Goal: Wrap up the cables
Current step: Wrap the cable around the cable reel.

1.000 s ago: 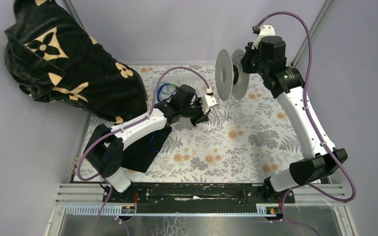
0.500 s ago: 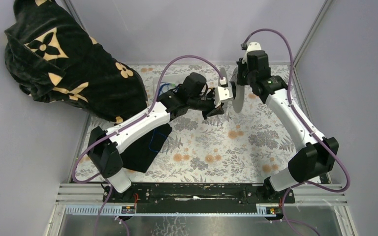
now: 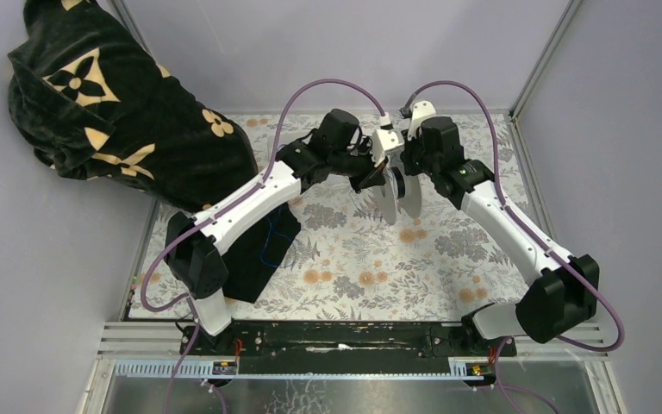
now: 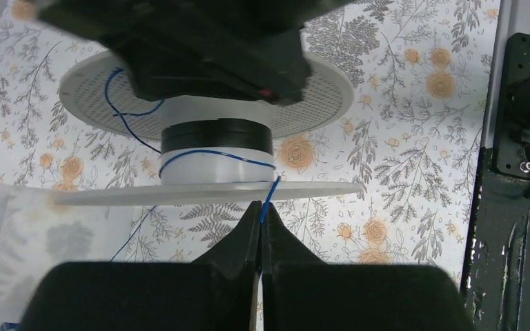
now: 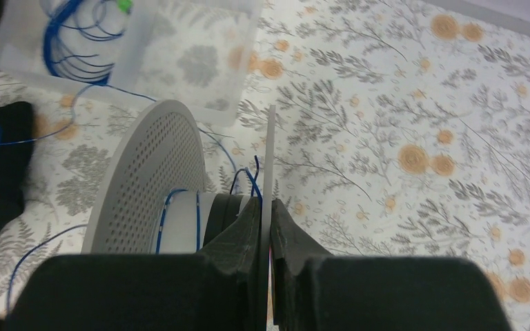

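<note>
Blue cable [image 4: 271,193], pinched in the clenched left gripper [image 4: 261,208], needs steady tension onto the spool [image 4: 217,162], whose flange [image 5: 270,152] the right gripper [image 5: 269,207] clamps.

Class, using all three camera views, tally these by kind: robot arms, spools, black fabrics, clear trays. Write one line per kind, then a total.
Robot arms: 2 (left arm, right arm)
Spools: 1 (spool)
Black fabrics: 2 (patterned blanket, plain cloth)
Clear trays: 1 (tray)
Total: 6
</note>
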### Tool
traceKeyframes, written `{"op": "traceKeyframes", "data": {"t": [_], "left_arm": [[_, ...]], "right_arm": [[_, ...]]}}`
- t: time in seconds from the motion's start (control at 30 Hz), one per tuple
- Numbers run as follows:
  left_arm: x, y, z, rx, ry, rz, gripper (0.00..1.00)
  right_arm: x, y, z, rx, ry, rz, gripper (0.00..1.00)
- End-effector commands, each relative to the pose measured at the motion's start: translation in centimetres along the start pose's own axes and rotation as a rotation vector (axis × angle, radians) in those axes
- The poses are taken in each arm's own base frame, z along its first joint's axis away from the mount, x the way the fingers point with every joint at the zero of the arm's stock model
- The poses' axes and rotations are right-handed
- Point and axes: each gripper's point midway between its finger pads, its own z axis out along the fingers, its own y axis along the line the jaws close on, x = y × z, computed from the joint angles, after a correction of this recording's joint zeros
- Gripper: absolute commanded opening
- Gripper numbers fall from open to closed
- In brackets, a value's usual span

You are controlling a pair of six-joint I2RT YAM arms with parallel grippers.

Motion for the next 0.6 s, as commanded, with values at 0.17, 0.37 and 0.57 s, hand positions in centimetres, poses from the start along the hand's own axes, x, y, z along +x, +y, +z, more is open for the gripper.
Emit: {"op": "traceKeyframes", "data": {"t": [0.17, 0.37, 0.57], "left_arm": [[-1.3, 5.7, -2.1, -0.166, -0.070, -0.071, 0.01], [-0.6, 7.8, -3.0, -0.213, -0.080, -0.111, 0.08], [0.9, 9.0, -3.1, -0.242, -0.071, -0.134, 0.14]], "right_arm": [[-2.5, 2.9, -2.9, -0.197, -0.107, -0.055, 0.00], [-2.3, 3.4, -4.2, -0.238, -0.107, -0.097, 0.00], [-2.9, 4.3, -5.5, -0.301, -0.125, -0.106, 0.00]]}}
